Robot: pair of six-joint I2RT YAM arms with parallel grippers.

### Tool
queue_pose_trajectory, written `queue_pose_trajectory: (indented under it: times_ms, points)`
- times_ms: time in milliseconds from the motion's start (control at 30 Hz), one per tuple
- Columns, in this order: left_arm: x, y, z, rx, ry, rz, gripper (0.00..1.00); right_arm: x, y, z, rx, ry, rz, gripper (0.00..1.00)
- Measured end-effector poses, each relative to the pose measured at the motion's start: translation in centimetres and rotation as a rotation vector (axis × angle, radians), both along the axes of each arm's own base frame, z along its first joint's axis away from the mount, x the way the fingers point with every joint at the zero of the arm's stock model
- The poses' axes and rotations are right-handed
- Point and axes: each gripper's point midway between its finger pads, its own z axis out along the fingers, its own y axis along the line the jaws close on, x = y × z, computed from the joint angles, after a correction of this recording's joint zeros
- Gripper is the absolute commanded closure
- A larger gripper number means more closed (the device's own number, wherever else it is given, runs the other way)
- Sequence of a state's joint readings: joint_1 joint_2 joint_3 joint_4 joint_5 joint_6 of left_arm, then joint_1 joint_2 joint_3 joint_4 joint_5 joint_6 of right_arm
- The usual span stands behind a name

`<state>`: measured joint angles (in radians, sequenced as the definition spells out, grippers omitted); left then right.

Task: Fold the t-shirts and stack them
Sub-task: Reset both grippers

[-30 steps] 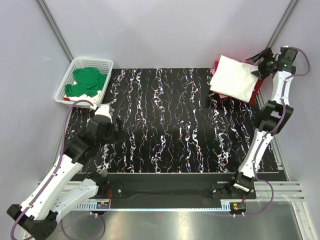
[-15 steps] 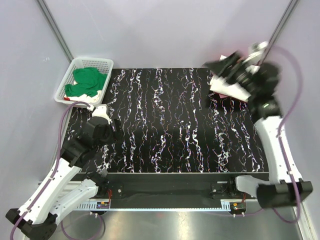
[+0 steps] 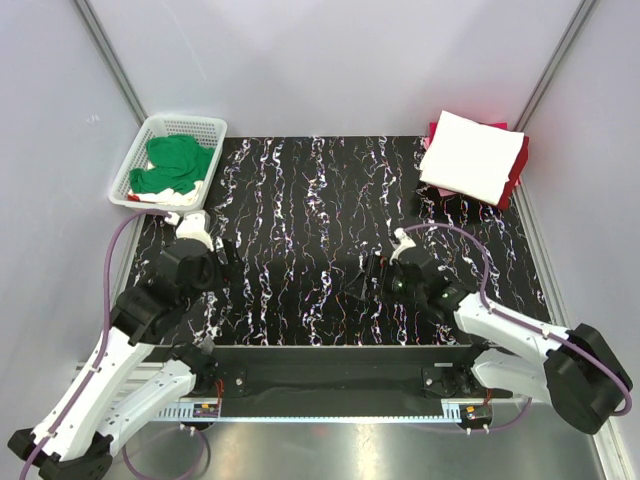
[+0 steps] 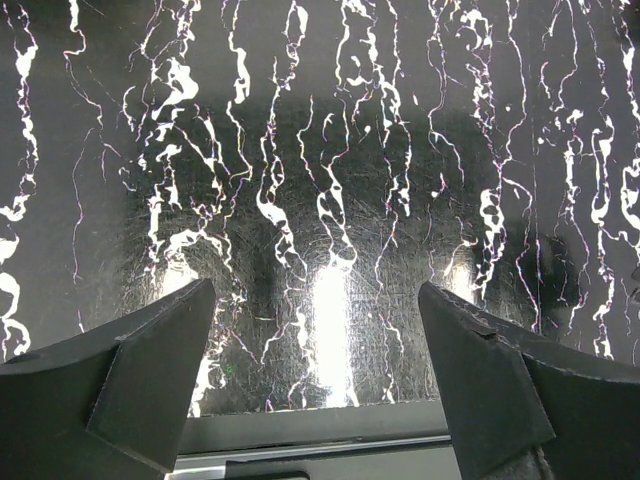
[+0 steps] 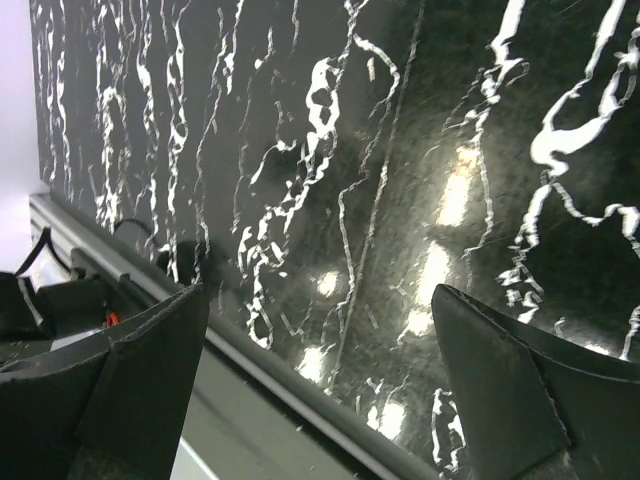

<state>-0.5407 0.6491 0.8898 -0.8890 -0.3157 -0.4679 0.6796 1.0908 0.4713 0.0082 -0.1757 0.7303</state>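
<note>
Plainly, the crumpled green cotton t-shirt lay bunched inside the white plastic lattice basket at the far-left corner. A folded white t-shirt sat stacked on a folded red t-shirt at the far-right corner of the black white-veined tabletop. The tees looked light, limp and not slippery or fragile. I judged they would sag and drag if lifted from a single point. My guess: pinch the green one at a raised fold on top to clear the basket wall. Then re-grip at the shoulders or hem corners with both arms to spread it flat. The left gripper hung over bare tabletop near the basket, jaws spread wide, nothing between them and touching nothing. The right gripper sat low over the near middle of the table, well apart from the stack. Its fingers were also wide apart and empty.
</note>
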Motion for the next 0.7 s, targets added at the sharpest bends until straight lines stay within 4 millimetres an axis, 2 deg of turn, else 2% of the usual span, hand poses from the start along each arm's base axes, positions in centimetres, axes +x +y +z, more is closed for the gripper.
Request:
queue_pose_trajectory:
  times_ms: [100, 300, 700]
  points:
    - [0.0, 0.0, -0.1, 0.001, 0.002, 0.000, 0.11, 0.2, -0.3, -0.2, 0.003, -0.030, -0.019, 0.00]
    - [0.1, 0.0, -0.1, 0.004, 0.007, 0.000, 0.11, 1.3, -0.1, 1.3, 0.042, -0.104, -0.049, 0.00]
    - [0.2, -0.1, -0.4, 0.010, 0.016, 0.000, 0.11, 1.6, -0.3, 0.9, 0.028, -0.103, -0.066, 0.00]
